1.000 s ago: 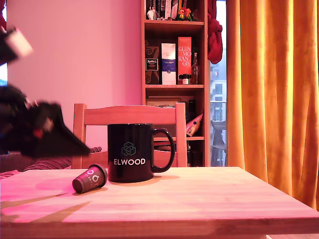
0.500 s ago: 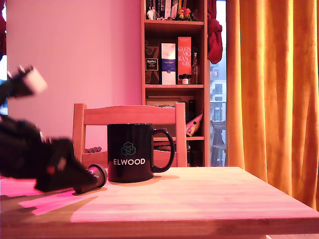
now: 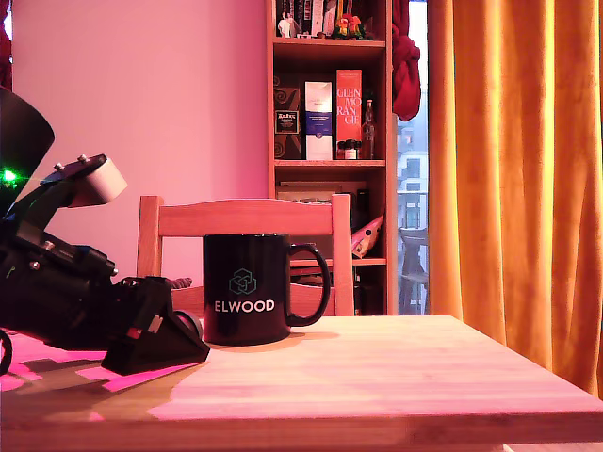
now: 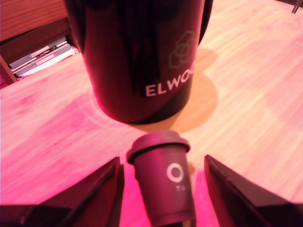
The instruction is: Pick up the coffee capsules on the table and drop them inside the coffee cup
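My wrist view shows the capsule (image 4: 163, 182) lying between my open jaws; the exterior view shows only its rim end. I can't see inside the cup (image 3: 247, 288).

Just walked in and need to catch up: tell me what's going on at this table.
A black robot arm's gripper is down at the light wooden tabletop, with its open fingers on either side of a small dark tapered coffee capsule lying on its side. The capsule is not gripped yet. Its rim points toward the glossy black "ELWOOD" mug, which stands upright just beyond it. In the exterior view the gripper hides all but the capsule's rim end.
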Controlling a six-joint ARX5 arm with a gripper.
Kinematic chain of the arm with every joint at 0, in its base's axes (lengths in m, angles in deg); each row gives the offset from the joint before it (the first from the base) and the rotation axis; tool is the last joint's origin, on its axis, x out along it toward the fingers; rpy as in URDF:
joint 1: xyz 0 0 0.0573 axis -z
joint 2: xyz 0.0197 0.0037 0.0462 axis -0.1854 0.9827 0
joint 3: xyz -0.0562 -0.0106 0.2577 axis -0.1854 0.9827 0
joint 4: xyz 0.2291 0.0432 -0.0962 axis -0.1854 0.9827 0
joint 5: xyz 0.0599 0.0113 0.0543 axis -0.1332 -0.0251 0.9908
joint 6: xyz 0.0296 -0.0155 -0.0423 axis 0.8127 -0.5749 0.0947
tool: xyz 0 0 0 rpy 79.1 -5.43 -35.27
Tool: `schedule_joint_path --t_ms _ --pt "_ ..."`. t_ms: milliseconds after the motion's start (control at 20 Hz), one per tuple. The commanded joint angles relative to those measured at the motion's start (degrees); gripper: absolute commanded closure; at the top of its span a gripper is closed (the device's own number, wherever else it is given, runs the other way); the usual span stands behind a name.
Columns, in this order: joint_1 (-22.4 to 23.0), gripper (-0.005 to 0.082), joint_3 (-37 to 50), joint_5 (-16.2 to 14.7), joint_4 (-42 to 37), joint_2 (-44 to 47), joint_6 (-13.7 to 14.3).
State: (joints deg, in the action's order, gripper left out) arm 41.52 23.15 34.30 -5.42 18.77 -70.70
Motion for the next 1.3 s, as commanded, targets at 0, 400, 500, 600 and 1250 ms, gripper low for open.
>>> schedule_joint_path --t_ms 0,400,500,600,1250 --pt "-0.1 0.0254 0.0 -1.2 -0.2 0.9 0.2" --pt "-0.1 0.0509 0.0 -2.1 1.2 0.9 0.9" --pt "-0.1 0.0644 0.0 -2.1 2.5 0.9 2.0" --pt "-0.1 0.0661 0.0 -2.1 3.1 0.8 2.1" --pt "-0.1 0.0661 0.0 -1.8 13.3 -14.2 4.7"
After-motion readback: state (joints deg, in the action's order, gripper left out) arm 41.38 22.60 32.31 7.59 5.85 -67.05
